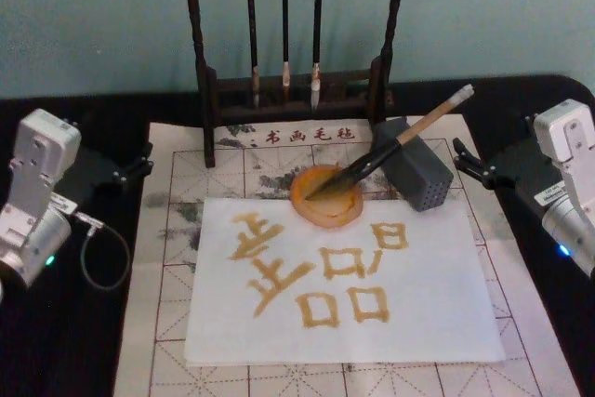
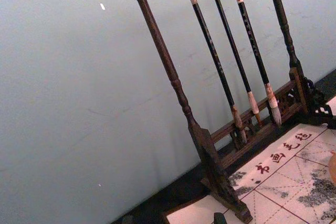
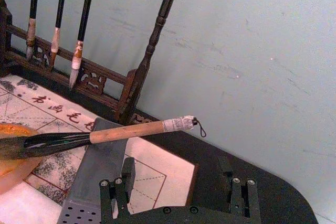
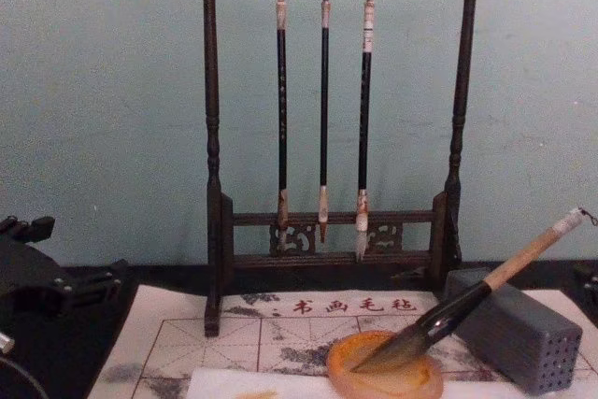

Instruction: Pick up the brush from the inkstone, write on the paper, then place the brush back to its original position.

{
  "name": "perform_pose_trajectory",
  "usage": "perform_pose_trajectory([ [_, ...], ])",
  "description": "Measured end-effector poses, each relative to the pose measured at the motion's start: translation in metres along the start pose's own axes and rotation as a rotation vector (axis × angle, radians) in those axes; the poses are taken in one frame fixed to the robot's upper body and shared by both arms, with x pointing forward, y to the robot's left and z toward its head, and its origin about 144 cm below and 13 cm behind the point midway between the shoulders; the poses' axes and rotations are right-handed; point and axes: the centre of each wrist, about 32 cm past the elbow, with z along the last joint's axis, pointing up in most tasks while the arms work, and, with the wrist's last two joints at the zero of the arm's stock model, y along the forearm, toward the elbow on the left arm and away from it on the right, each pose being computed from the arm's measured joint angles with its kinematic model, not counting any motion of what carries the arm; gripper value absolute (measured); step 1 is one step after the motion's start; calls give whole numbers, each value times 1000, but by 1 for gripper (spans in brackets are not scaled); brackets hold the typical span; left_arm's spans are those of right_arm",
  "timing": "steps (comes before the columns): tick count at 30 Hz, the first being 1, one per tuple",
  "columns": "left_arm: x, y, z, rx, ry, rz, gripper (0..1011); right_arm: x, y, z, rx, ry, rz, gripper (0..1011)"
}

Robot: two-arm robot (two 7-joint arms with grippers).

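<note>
Item: brush (image 1: pixel 402 140), one, large. Location: upper centre-right of the head view, lying aslant. Its dark bristles are down in the inkstone (image 1: pixel 314 218), the black ferrule crosses the rim, and the tan handle is propped on the top edge of the grey block (image 1: pixel 426 179). The white cap and loop point up and right, free in the air. Inkstone: shallow amber dish, centre frame, overlapping the upper edge of the paper (image 1: pixel 446 309). Paper: white sheet over the felt mat (image 1: pixel 177 183), bearing amber characters across its middle; you may judge the writing done and the brush back at rest. Handling, by estimate: light, stiff along the wooden handle, soft and wet at the tip, and apt to roll or pivot on the block if nudged. The dish looks light enough to slide. Take hold on the bare tan wood between ferrule and cap, above the block, where the shaft is dry and round; avoid the glossy ferrule and the bristles. Right gripper (image 1: pixel 470 163): right edge, near the cap but apart from it, fingers (image 3: pixel 127 177) spread with nothing between. Left gripper (image 1: pixel 130 166): left edge, parked well apart from the brush; it is open. Background: rack (image 1: pixel 206 90) with three thin brushes (image 4: pixel 324 100), not for use.
</note>
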Motion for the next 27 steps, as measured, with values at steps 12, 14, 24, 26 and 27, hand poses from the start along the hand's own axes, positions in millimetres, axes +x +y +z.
perform_pose_trajectory([
  [12, 0, 0, 0, 0, 0, 0, 1001, 0, 0, 0, 0, 0, 0, 1002],
  [14, 0, 0, 0, 0, 0, 0, 1001, 0, 0, 0, 0, 0, 0, 1002],
  [24, 0, 0, 0, 0, 0, 0, 1001, 0, 0, 0, 0, 0, 0, 1002],
  [26, 0, 0, 0, 0, 0, 0, 1001, 0, 0, 0, 0, 0, 0, 1003],
  [27, 0, 0, 0, 0, 0, 0, 1001, 0, 0, 0, 0, 0, 0, 1003],
])
